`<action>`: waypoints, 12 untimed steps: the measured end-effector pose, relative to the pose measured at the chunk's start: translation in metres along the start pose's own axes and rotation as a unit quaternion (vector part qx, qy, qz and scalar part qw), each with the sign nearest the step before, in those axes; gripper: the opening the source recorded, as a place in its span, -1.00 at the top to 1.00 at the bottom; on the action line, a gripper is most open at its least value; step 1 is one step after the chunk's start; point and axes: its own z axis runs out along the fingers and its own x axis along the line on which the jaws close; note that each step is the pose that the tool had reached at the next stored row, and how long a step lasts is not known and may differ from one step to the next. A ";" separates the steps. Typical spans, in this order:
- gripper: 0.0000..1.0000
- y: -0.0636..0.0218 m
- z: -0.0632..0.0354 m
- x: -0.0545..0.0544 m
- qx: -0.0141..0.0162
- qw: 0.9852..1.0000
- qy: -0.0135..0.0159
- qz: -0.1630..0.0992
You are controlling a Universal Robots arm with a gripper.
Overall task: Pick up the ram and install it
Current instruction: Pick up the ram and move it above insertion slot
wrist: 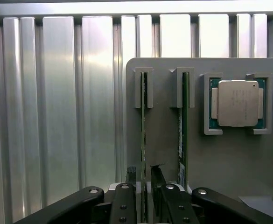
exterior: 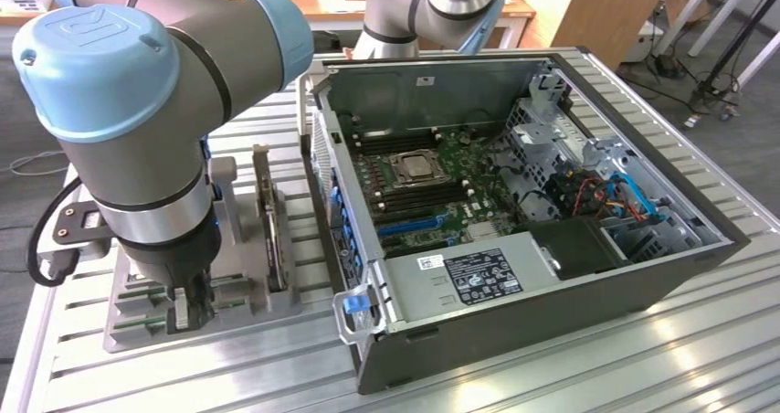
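Observation:
The ram (wrist: 143, 116) is a thin green stick standing on edge in a slot of the grey holder (wrist: 164, 149). My gripper (wrist: 143, 175) is down over its middle, one black finger (wrist: 132, 175) on each side with slim gaps, so it stands open around the stick. A second green stick (wrist: 185, 121) stands in the neighbouring slot. In the exterior view the gripper (exterior: 183, 308) reaches down into the holder (exterior: 134, 331) at that view's left, beside the open computer case (exterior: 524, 203).
A square silver processor (wrist: 237, 103) lies in a pocket of the holder beside the sticks. An upright grey card (exterior: 262, 217) stands between the arm and the case. The motherboard (exterior: 426, 185) lies exposed inside the case. A ribbed metal table (exterior: 634, 358) carries everything.

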 end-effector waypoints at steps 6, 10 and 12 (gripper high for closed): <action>0.45 -0.0001 0.0012 0.000 0.000 1.000 0.000 0.000; 0.45 0.0000 0.0015 0.000 0.000 1.000 0.000 0.000; 0.45 -0.0001 0.0015 0.000 0.000 1.000 0.000 0.000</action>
